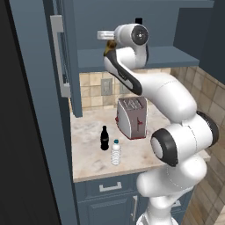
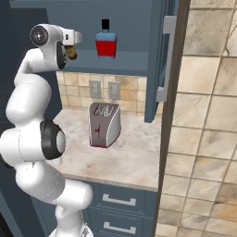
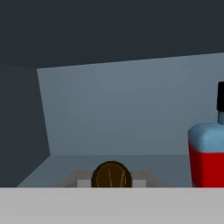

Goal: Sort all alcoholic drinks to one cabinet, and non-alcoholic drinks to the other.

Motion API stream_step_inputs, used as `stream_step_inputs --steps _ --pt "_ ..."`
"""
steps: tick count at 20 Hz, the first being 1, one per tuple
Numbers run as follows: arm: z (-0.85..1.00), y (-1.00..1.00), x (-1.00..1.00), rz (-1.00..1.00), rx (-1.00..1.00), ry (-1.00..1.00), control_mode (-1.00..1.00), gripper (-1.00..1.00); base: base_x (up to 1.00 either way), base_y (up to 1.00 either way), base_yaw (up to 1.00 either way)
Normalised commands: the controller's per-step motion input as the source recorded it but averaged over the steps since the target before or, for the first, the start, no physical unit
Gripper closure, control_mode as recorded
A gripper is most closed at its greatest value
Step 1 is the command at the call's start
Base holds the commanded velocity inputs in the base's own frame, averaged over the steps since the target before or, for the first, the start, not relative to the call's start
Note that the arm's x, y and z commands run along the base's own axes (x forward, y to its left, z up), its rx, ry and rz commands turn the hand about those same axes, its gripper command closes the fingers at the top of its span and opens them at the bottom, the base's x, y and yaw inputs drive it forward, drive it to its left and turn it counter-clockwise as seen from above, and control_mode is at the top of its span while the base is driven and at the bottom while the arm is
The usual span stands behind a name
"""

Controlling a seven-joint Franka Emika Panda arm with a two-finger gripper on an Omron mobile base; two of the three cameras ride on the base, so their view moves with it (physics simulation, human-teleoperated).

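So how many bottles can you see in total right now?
4. The red liquor bottle stands on the cabinet shelf. The beer bottle is in the gripper, at the cabinet. The cola bottle and water bottle stand on the counter. Others may be hidden.

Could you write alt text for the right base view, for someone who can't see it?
A white robot arm lifts an amber-brown beer bottle, pinched in its gripper, up to an open wall cabinet where a squat bottle of red liquid already stands on the shelf. Below, a toaster sits on a marble counter.
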Motion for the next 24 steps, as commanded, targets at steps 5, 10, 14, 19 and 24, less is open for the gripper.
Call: stream_step_inputs --steps 5,10,14,19,24 --pt "-0.15 0.07 0.18 0.00 0.00 0.00 -1.00 1.00 0.00 0.00 0.00" --pt "-0.09 0.12 0.24 0.00 0.00 0.00 -1.00 -1.00 0.00 0.00 0.00" --pt "-0.02 0.00 0.19 0.00 0.00 0.00 -1.00 -1.00 0.00 0.00 0.00" --pt "0.00 0.00 0.21 0.00 0.00 0.00 -1.00 -1.00 0.00 0.00 0.00" --pt "-0.03 0.00 0.24 0.00 0.00 0.00 -1.00 -1.00 0.00 0.00 0.00"
